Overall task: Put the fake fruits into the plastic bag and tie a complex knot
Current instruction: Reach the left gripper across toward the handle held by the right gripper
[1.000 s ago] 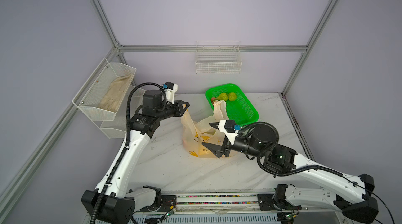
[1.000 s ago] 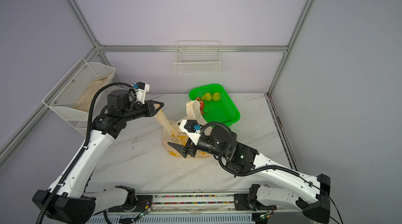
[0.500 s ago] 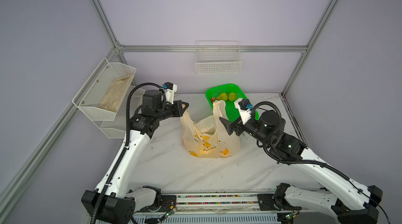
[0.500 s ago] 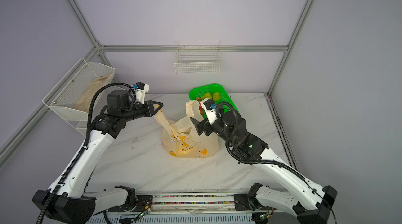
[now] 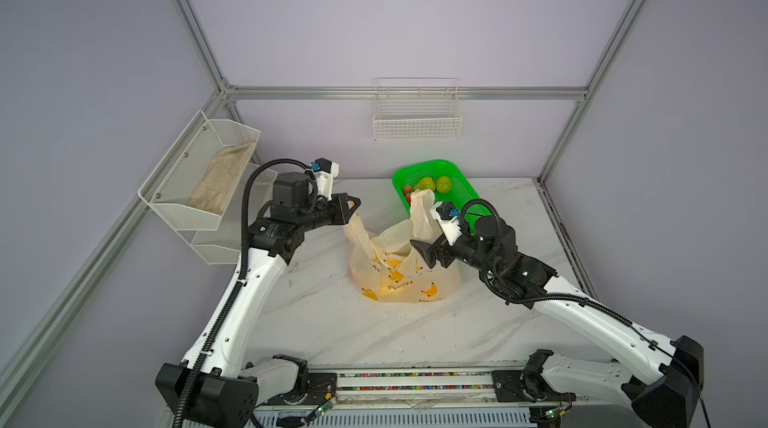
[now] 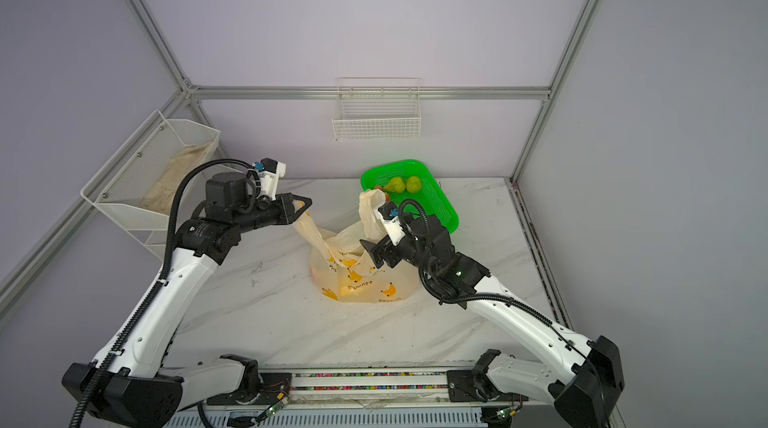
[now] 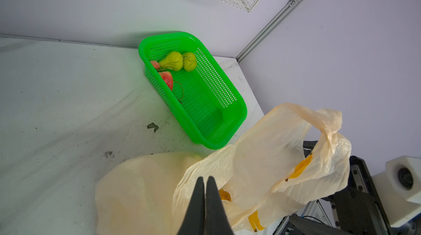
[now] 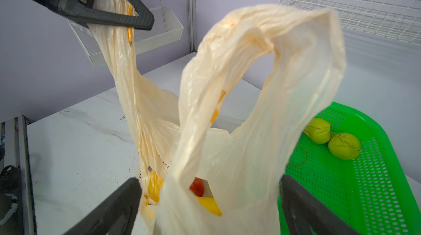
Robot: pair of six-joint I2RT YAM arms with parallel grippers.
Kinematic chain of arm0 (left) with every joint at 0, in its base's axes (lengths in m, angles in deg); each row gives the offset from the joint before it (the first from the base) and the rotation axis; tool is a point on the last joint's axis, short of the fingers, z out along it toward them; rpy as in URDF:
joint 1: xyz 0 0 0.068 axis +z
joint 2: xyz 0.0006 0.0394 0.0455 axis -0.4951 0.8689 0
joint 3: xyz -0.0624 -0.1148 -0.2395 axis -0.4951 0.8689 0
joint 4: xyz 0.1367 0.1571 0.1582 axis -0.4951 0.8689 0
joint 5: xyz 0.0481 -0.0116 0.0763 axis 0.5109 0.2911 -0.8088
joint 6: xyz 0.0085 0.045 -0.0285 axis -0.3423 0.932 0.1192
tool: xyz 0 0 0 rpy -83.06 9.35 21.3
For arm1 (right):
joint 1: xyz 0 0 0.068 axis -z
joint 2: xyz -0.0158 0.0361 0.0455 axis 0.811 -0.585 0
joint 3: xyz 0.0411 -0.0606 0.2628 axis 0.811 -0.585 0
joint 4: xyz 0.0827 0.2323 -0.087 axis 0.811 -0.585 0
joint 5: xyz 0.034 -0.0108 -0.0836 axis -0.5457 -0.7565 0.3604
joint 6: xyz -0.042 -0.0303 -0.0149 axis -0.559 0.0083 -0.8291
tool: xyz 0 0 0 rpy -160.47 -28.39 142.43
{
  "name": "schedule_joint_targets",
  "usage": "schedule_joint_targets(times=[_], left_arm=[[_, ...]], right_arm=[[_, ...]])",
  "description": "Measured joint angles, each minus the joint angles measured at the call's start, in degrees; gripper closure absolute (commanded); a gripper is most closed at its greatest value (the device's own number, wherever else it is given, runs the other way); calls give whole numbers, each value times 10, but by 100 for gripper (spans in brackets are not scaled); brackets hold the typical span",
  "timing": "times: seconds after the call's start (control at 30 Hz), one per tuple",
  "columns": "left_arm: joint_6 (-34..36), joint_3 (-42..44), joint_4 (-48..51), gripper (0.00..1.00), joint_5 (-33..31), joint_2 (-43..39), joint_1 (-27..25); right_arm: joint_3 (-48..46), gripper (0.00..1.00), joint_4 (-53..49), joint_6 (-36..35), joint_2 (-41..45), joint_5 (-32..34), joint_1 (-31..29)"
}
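Left hand pinches the plastic bag — marbled white table, lilac walls.

On my screens the plastic bag is a translucent cream-peach, printed with small yellow bananas and dark lettering. Through its mouth I see a red fruit and something yellow inside. The basket is bright green, with a regular pattern of small holes. In it the pears are yellow-green and the strawberry is red. The bench is white marble with grey veins. The walls are pale lilac, the wire rack is white, and the left arm and right arm are white with black joints.
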Motion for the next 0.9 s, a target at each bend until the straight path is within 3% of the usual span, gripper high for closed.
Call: schedule_joint_targets(times=[0.2, 0.3, 0.4, 0.53, 0.63, 0.9], left_arm=[[6, 0, 0, 100, -9, 0, 0], [16, 0, 3, 85, -28, -2, 0], [31, 0, 10, 58, -57, -11, 0], [66, -1, 13, 34, -104, -38, 0], [104, -5, 10, 24, -144, -62, -18], [199, -85, -9, 21, -253, -59, -188]], right_arm=[[-44, 47, 61, -10, -5, -39, 46], [-68, 66, 101, -15, -5, -71, 47], [-76, 82, 133, -15, -6, -100, 47], [-76, 87, 171, -7, -6, -121, 47], [-76, 89, 187, 4, -7, -131, 47], [-76, 91, 200, 30, -20, -137, 48]])
